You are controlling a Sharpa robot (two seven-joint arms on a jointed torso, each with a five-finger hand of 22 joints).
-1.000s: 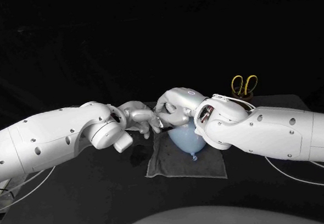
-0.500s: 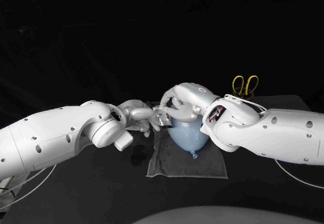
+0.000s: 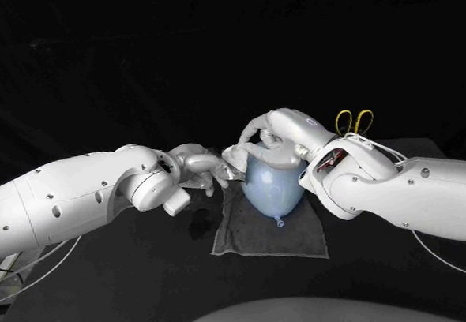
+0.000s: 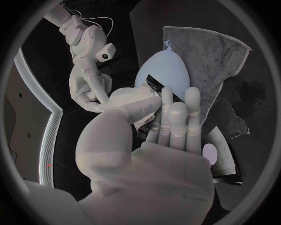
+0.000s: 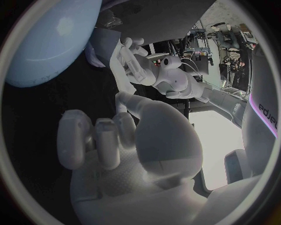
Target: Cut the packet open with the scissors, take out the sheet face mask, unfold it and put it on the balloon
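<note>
We locate the balloon (image 3: 273,190) at the middle of the black bench (image 3: 123,286). It lies on a grey cloth (image 3: 254,238) with its knotted end toward the robot. The left hand (image 3: 200,169) is just beside the far end of the balloon, on the robot's left. In the left wrist view its fingers (image 4: 175,112) are extended side by side and the thumb is folded across toward them. A pale, flat, folded piece is clamped between thumb and fingers; we read it as the packet (image 5: 130,64). The left hand is therefore closed around the packet. The right hand (image 3: 267,142) is above the far end of the balloon. One finger arches over toward the left hand and meets it at the thumb. In the right wrist view the remaining fingers (image 5: 96,140) are curled toward the palm with nothing between them. The right hand pinches the sheet face mask. The packet (image 4: 221,157) is held in the left hand. The yellow-handled scissors (image 3: 352,121) stand handles up at the far right of the bench, behind the right arm.
</note>
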